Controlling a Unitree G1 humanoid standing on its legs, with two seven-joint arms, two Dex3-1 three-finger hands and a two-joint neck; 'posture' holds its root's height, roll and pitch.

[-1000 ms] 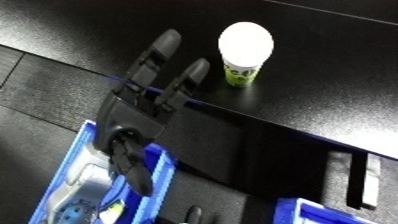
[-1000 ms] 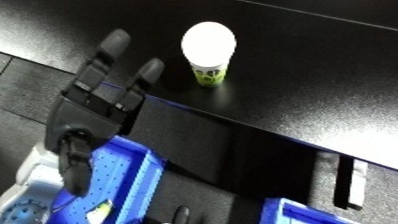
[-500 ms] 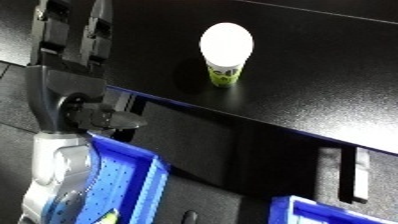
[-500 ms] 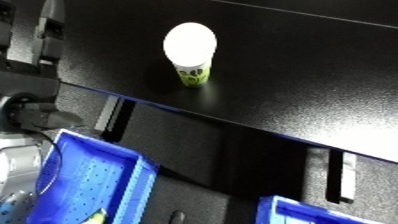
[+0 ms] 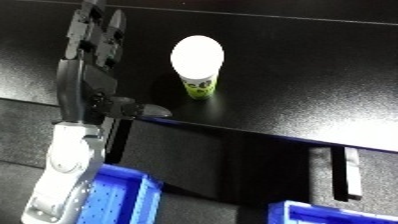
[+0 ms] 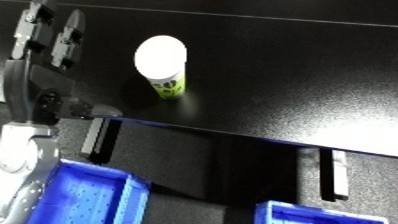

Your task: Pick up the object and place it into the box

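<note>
A green cup with a white lid (image 5: 198, 70) stands upright on the black table (image 5: 302, 65). My left hand (image 5: 89, 80) is raised over the table to the left of the cup, fingers straight and spread, thumb pointing toward the cup's base. A gap separates the hand from the cup. A blue bin (image 5: 120, 200) sits below the table's front edge at the lower left, partly behind my left forearm (image 5: 67, 170). My right hand shows in neither view.
A second blue bin (image 5: 338, 214) peeks in at the bottom right. The table's front edge (image 5: 266, 135) runs across the middle of the view, with black brackets (image 5: 345, 172) hanging below it.
The camera has shifted, so the whole scene has slid. My left hand has come closer to the cup's left side, and stays open.
</note>
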